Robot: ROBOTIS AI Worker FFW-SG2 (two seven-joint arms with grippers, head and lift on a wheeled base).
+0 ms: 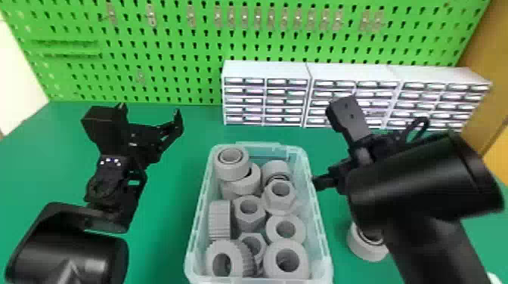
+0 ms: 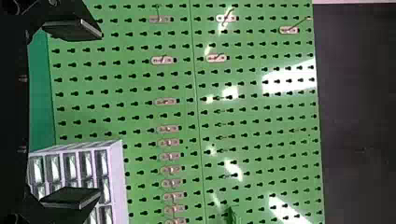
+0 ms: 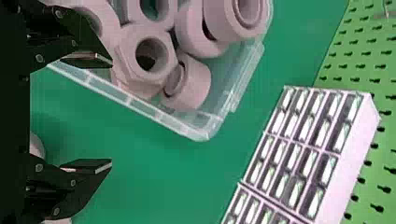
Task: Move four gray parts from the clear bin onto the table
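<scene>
Gray parts, such as the ring-shaped one (image 1: pixel 286 260) and the hex-collared one (image 1: pixel 279 198), fill the clear bin (image 1: pixel 326 241). Outside it on the right, a gray part (image 1: pixel 364 249) rests on the green table, partly behind the right arm. My right gripper (image 1: pixel 324 182) is beside the bin's right wall; in the right wrist view this gripper (image 3: pixel 111 113) is open and empty, one finger by the bin's rim near a hex-collared part (image 3: pixel 140 63). The left gripper (image 1: pixel 149 109) stays idle over the table's left side, open and empty, as does the left gripper (image 2: pixel 99 113) in its wrist view.
White drawer cabinets (image 1: pixel 266 70) stand behind the bin, against a green pegboard (image 1: pixel 158 49). Parts of two more gray pieces (image 3: pixel 36 145) show behind the right gripper in its wrist view. A yellow-brown panel (image 1: pixel 487 71) borders the right side.
</scene>
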